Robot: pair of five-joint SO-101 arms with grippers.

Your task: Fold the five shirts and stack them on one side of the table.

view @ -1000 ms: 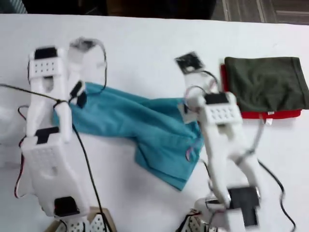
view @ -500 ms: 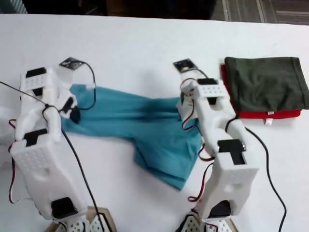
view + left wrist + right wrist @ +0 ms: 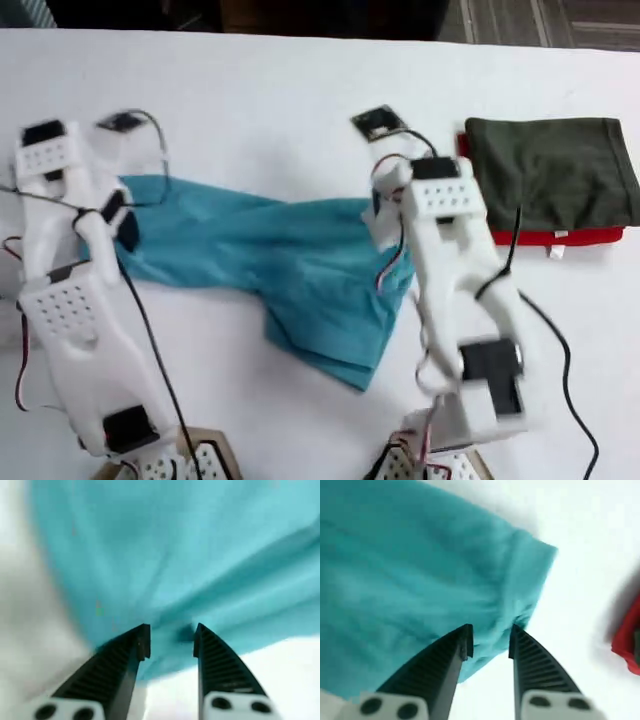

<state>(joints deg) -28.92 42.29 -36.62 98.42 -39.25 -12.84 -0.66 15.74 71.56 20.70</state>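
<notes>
Teal shirt (image 3: pixel 300 260) lies across the middle of the desk (image 3: pixel 300 90). The left tool (image 3: pixel 170 640) is open over one end and the right tool (image 3: pixel 490 637) is open over the other. Pull harder and it could slip out, or the arm bumps the folded dark green shirt (image 3: pixel 550 170) just beside it.

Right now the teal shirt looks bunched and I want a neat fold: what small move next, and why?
Probably get a grip with the left claw and right claw first: each is open over one end of the teal shirt, and its middle lies wrinkled and bunched on the table.
</notes>
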